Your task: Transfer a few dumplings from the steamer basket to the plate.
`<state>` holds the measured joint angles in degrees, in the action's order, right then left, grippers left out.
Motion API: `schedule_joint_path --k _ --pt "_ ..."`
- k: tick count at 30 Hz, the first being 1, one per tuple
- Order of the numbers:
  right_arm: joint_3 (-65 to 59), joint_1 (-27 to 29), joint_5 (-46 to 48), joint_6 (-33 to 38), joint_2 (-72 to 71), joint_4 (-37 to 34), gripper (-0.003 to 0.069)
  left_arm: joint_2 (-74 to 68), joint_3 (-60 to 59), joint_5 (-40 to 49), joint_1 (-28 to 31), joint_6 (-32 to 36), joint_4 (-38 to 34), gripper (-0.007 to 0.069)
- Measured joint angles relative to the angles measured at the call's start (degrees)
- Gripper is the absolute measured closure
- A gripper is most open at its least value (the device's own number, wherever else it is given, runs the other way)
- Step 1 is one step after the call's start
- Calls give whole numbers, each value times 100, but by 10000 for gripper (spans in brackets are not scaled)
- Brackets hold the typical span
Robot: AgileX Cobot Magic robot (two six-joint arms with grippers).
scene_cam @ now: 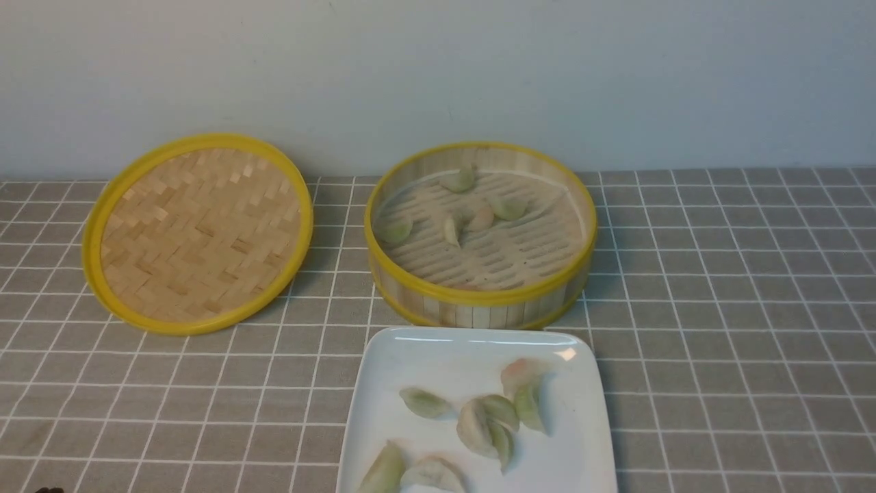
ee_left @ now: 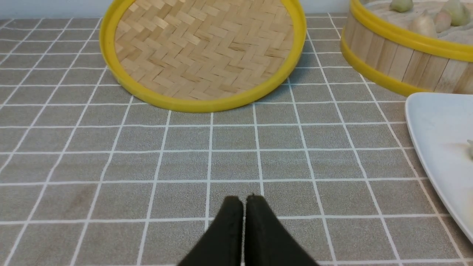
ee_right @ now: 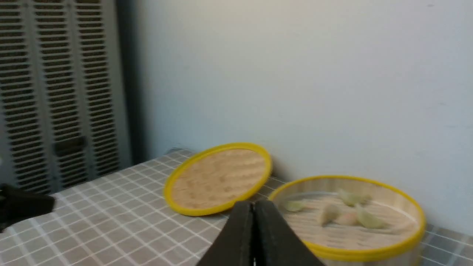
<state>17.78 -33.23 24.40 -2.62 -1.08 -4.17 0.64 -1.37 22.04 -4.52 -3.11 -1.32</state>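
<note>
The steamer basket [scene_cam: 479, 299] stands mid-table and holds several dumplings [scene_cam: 510, 207] on its slatted floor. The white plate [scene_cam: 424, 356] lies just in front of it, at the near edge, with several dumplings [scene_cam: 424, 402] on it. Neither gripper shows among them in the front view. My left gripper [ee_left: 243, 199] is shut and empty, low over the cloth, with the basket [ee_left: 399, 62] and the plate [ee_left: 436, 125] off to its side. My right gripper [ee_right: 254, 204] is shut and empty, raised, looking across at the basket [ee_right: 369, 255] and its dumplings [ee_right: 329, 212].
The flat woven lid [scene_cam: 198, 233] leans at the back left, beside the basket; it also shows in the left wrist view [ee_left: 203, 48] and the right wrist view [ee_right: 218, 177]. A grey checked cloth [scene_cam: 739, 308] covers the table. A wall [scene_cam: 438, 68] stands close behind.
</note>
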Motion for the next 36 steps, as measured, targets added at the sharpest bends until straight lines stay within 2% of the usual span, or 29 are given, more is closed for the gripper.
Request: schedule_joint_path --k 1,2,3,7,10,13,36 --pt "-52 204 -8 6 0 0 673 0 0 0 0 0 0 629" --pt "-197 694 -8 11 0 5 673 0 0 0 0 0 0 629" --pt "-220 764 -8 11 0 17 673 0 0 0 0 0 0 629" --pt "-852 2267 -12 18 0 197 673 0 0 0 0 0 -5 629" --pt "-1313 2901 -12 18 0 215 673 0 0 0 0 0 -3 629" --pt "-1830 3285 33 18 0 216 673 0 0 0 0 0 -3 629" --pt "-1875 3332 -147 13 8 229 673 0 0 0 0 0 -3 629"
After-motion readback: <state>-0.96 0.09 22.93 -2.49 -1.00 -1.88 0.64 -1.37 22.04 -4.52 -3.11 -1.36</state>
